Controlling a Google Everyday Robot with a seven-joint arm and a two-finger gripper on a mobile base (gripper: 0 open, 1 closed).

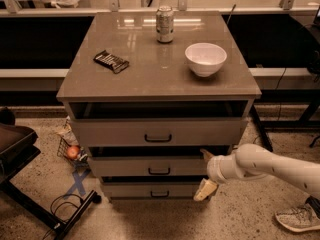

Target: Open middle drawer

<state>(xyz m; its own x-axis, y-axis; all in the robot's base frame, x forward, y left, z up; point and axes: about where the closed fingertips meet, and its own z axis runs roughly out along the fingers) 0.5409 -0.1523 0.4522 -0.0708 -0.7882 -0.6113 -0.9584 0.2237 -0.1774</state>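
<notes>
Middle drawer (125,167) handle (159,171) not yet held — gripper (206,172), fingers spread apart, sits right of it; centre on bar, close, pull straight w/o twisting.

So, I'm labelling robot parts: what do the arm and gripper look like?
The arm is a smooth, white, rounded tube with a ringed wrist joint. The gripper, at the right end of the middle drawer, has two cream, tapered fingers. No cables show.
</notes>
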